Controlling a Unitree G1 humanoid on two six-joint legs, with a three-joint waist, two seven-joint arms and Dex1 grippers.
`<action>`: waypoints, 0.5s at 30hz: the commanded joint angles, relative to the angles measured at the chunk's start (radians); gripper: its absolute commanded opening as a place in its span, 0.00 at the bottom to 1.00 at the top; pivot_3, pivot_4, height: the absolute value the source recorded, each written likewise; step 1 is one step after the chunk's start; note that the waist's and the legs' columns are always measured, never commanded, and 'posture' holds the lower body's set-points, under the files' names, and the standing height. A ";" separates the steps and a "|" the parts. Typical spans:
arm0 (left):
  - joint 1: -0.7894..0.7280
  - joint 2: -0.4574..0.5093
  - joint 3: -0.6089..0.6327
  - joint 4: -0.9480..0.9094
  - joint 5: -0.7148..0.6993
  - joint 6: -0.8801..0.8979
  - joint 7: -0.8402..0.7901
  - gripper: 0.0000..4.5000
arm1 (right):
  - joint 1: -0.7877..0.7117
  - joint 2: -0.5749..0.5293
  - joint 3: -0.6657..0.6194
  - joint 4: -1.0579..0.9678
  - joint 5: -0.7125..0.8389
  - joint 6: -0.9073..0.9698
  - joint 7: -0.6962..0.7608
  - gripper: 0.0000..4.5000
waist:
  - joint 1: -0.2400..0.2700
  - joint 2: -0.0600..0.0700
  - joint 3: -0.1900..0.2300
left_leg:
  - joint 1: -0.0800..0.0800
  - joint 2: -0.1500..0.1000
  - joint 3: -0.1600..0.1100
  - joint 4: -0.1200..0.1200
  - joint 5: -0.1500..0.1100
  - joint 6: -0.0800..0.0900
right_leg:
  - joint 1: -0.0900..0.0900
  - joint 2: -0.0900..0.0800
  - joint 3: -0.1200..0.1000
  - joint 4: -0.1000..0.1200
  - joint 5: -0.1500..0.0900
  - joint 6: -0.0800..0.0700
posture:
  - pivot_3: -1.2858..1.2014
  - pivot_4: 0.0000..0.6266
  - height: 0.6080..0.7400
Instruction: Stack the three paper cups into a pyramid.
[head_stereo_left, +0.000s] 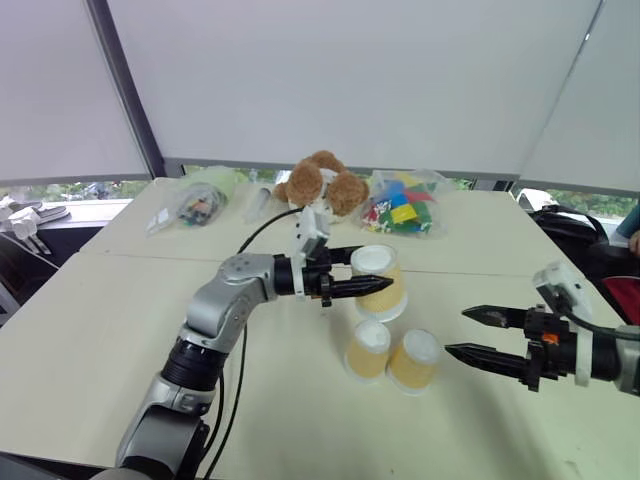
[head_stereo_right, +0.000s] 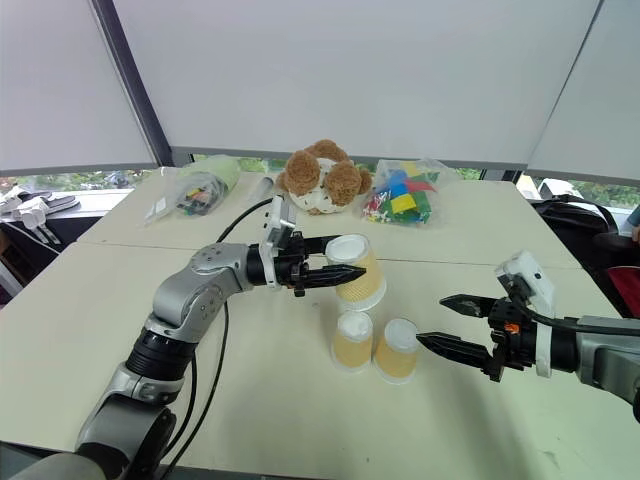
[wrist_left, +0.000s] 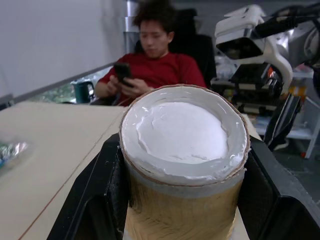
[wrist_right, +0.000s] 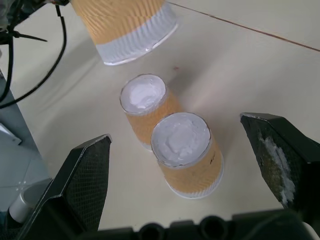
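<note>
Two cups (head_stereo_left: 392, 355) touching on table (upside down) | left hand (head_stereo_left: 365, 271) grips third cup (head_stereo_left: 380, 281) | right hand (head_stereo_left: 478, 334) wide, empty

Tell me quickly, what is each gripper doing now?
Left gripper: shut on a paper cup, lifted.
Right gripper: open, holding nothing.

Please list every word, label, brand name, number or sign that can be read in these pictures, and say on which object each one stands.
No text can be read anywhere.
The held cup: ribbed tan side, white end, no print visible.
The two standing cups: one has a small dark mark near its base, too small to read.
The bag of blocks: colours only, no legible label.
The second plastic bag: contents too small to read.
</note>
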 joint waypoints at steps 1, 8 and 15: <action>-0.016 -0.036 -0.051 0.001 0.029 -0.060 -0.022 0.49 | 0.007 0.001 -0.047 -0.045 0.032 0.011 -0.040 1.00 | -0.001 0.000 0.000 | 0.000 0.000 0.000 0.000 0.000 0.000 | 0.000 0.000 0.000 0.000 0.000 0.000 | 0.52 0.24 1.00; -0.001 -0.093 -0.130 0.077 0.113 -0.186 -0.050 0.49 | 0.003 0.013 -0.023 -0.061 0.046 0.002 -0.098 1.00 | 0.001 0.000 0.000 | 0.000 0.000 0.000 -0.001 0.000 0.000 | 0.000 0.000 0.000 -0.001 0.000 0.000 | 0.52 0.24 1.00; -0.010 -0.090 -0.155 0.124 0.144 -0.213 -0.086 0.49 | 0.021 0.018 -0.028 -0.067 0.052 -0.008 -0.126 1.00 | 0.000 0.000 0.000 | 0.000 0.000 0.000 -0.001 0.000 0.000 | 0.000 0.000 0.000 -0.001 0.000 0.000 | 0.52 0.24 1.00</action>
